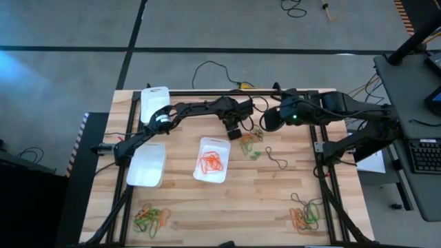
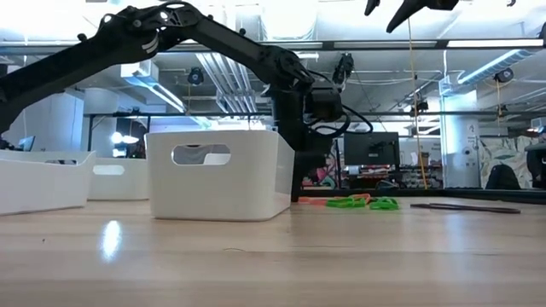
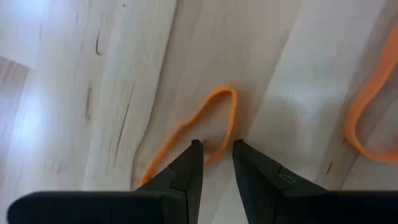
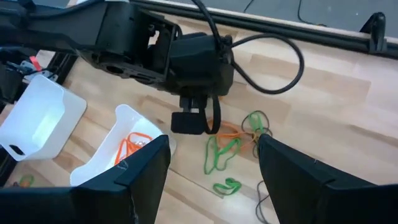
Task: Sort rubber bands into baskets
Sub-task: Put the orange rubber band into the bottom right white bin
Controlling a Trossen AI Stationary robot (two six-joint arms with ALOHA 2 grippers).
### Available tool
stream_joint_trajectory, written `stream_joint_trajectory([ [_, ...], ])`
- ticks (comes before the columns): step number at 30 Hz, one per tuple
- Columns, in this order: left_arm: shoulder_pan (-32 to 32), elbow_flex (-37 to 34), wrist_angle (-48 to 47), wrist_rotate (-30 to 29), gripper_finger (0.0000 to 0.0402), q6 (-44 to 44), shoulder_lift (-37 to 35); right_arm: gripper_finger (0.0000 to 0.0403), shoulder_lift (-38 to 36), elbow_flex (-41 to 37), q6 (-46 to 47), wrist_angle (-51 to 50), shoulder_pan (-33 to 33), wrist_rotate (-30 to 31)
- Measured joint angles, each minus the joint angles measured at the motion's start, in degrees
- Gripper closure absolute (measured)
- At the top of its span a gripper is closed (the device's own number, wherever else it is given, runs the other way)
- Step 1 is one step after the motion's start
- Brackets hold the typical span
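We see an orange band lying flat on the pale wood table, its loop running between the tips of the left gripper, whose jaws stand a little apart and not yet clamped. It looks light, thin and floppy, so we would pinch one strand. More bands lie beside it; the middle basket, smooth white plastic, holds orange ones. The right gripper hovers above, jaws wide.

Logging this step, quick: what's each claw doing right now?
Left claw: narrowly open, tips straddling an orange rubber band on the table, not gripping it.
Right claw: open, empty.
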Motion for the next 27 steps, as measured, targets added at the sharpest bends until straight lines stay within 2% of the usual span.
stream_joint_trajectory([
  [6,0.04,0.00,-0.42,1.01,0.0333,4.47,0.00,0.0170,0.72,-0.01,2.43,0.08,1.68,0.00],
  [11,0.34,0.13,-0.74,2.91,0.0393,5.68,0.07,0.0170,1.74,-0.01,3.52,0.67,2.22,0.01],
  [18,1.03,0.03,-3.63,2.93,0.0401,7.02,-2.10,0.0170,2.67,-0.01,2.56,1.66,2.33,0.02],
  [21,1.11,-0.24,-4.73,3.69,0.0401,7.07,-6.47,0.0170,2.67,-0.01,1.02,2.14,2.33,0.27],
  [23,1.01,-1.57,-4.64,6.90,0.0401,7.03,-10.94,0.0170,2.67,-0.01,0.02,2.12,2.33,0.49],
  [27,0.61,-8.86,-3.49,12.40,0.0401,6.80,-20.21,0.0170,2.99,-0.01,-3.73,2.12,2.33,0.60],
])
